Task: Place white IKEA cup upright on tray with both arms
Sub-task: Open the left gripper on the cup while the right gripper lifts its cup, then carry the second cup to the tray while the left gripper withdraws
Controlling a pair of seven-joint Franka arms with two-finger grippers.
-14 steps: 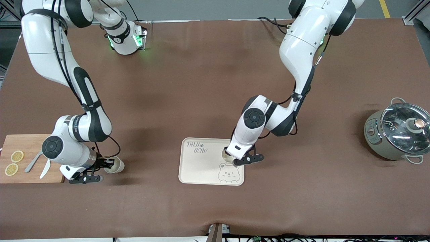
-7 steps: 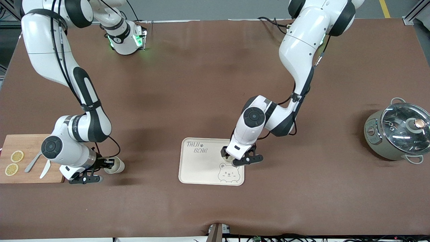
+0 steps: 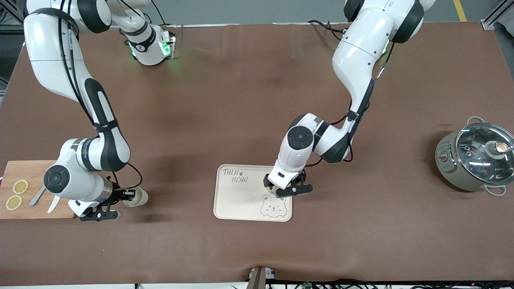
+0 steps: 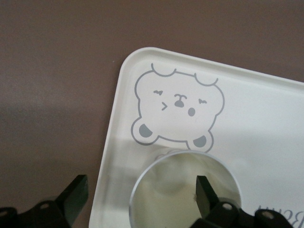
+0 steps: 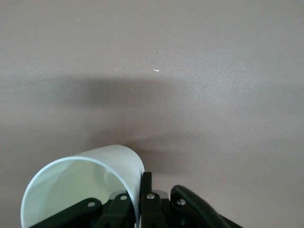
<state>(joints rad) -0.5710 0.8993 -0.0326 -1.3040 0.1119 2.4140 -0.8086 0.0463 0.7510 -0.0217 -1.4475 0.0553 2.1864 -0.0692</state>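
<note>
– Where are the cups found, and how are the pincers set?

– Two white cups are counted. One cup [image 4: 166,190] is seen upright on the tray [image 3: 241,200], close to the tray's edge toward the left arm's end of the worktop [image 3: 249,100] and just farther from the front camera than the bear face [image 3: 273,207]. The left pincer [image 3: 287,188] is held over it with its fingers spread apart. One finger [image 4: 204,190] is lowered into the cup's mouth, and the other is kept outside the tray's rim, clear of the cup's wall. The second cup [image 3: 136,196] is tipped on its side. It is clamped by its wall in the right pincer [image 3: 120,196], just beside the cutting board [image 3: 36,176]. Whether it touches the worktop cannot be told.

– What room is left around the edges?

– Most of the tray is bare, from the grey lettering [image 3: 236,176] to the corner nearest the camera. A wide strip of bare worktop is left between the tray and the second cup. Another is left between the tray and the pot [image 3: 474,158], which is set well apart near the left arm's end.

– And the remaining counts?

– One tray, one board and one lidded pot are counted. Two lemon slices [image 3: 20,186] are laid on the board, with two pale utensils [image 3: 38,195] beside them, partly covered by the right arm.
</note>
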